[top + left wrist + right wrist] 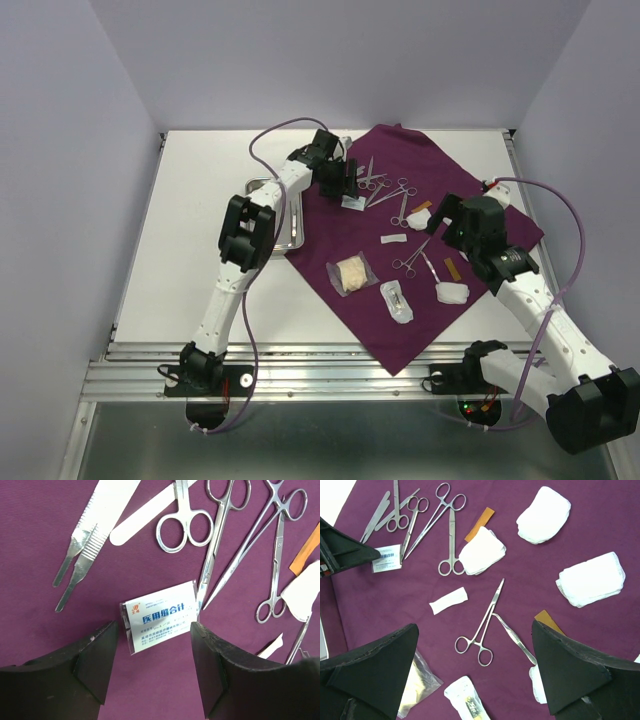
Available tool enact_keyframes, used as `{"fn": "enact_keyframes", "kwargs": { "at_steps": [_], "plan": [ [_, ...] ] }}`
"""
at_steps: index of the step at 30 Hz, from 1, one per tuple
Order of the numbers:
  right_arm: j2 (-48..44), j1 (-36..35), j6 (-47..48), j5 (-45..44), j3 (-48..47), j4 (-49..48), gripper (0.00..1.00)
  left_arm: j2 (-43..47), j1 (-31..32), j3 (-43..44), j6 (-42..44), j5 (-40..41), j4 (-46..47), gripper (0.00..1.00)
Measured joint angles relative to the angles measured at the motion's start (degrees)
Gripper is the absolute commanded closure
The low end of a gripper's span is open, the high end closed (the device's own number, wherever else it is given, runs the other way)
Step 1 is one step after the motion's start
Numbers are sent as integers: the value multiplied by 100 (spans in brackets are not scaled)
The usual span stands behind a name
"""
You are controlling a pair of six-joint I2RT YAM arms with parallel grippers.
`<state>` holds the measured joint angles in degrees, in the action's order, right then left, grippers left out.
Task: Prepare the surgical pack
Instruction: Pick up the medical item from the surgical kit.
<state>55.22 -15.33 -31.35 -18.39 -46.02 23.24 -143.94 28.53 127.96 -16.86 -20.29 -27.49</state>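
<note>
The plum-purple cloth [420, 300] lies spread on the table with the pack's items scattered on it. My left gripper [154, 627] is open and low over the cloth, its fingers either side of the near end of a small white printed packet [160, 622]; nothing is gripped. Beyond that lie scissors [185, 520], forceps [225, 540] and flat steel handles [85, 545]. My right gripper [475, 627] hangs open and empty above ring-handled forceps [482, 625] and tweezers [515, 635]. White gauze pads [542, 515] [592, 577] lie further out. The steel tray [297, 235] sits at the cloth's left edge.
Two clear packets [420, 682] [467, 702] lie on the near part of the cloth. An orange strip [480, 522] and a small white strip [449, 600] rest among the tools. The left arm's links [250, 230] hang over the tray. Bare white table [190, 260] lies to the left.
</note>
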Motion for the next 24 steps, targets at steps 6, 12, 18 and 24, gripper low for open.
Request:
{"fn": "enact_keyframes", "kwargs": {
  "at_steps": [6, 12, 18, 24],
  "plan": [
    [-2, 0, 2, 0, 0, 35, 0, -116, -7, 24, -92, -269, 133, 30],
    [-2, 0, 2, 0, 0, 37, 0, -151, -4, 44, -146, -380, 203, 40],
    [-2, 0, 2, 0, 0, 37, 0, -195, 24, 44, -210, -479, 195, 69],
    [-2, 0, 0, 0, 0, 37, 0, -210, 63, 28, -247, -496, 212, 94]
  ]
}}
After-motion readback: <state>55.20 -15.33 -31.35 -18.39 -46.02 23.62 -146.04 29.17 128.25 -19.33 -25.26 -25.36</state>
